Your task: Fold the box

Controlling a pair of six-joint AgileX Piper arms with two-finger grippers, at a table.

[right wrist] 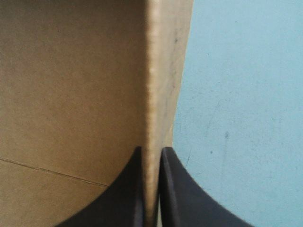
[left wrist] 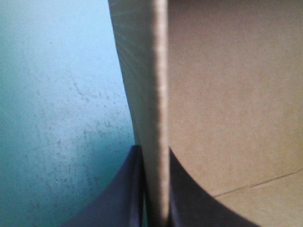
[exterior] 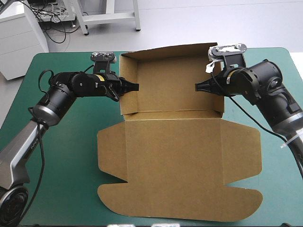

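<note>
I see my big table (exterior: 57, 189) with its teal-green cover. The brown box (exterior: 180, 156) is held up over the middle of it and hides a lot of the top. The far half of the box is an open tray with its walls standing up. The near half is the lid (exterior: 189, 189), raised off the cover at the tray's side, with its flaps spread out toward me. My two arms come in from the sides and point at each other across the tray. My left gripper (exterior: 135, 87) is at the left wall (exterior: 129, 101) of the tray, and my right gripper (exterior: 199, 87) is at the right wall (exterior: 215, 103). In the left wrist view the left gripper (left wrist: 152, 151) is pinched on the left wall: its black fingers (left wrist: 118, 198) are nearly together, one on the outside and one on the inside, with the board between them. In the right wrist view the right gripper (right wrist: 151, 150) pinches the right wall the same way, and its black fingers (right wrist: 189, 198) squeeze the thin edge of the board.
</note>
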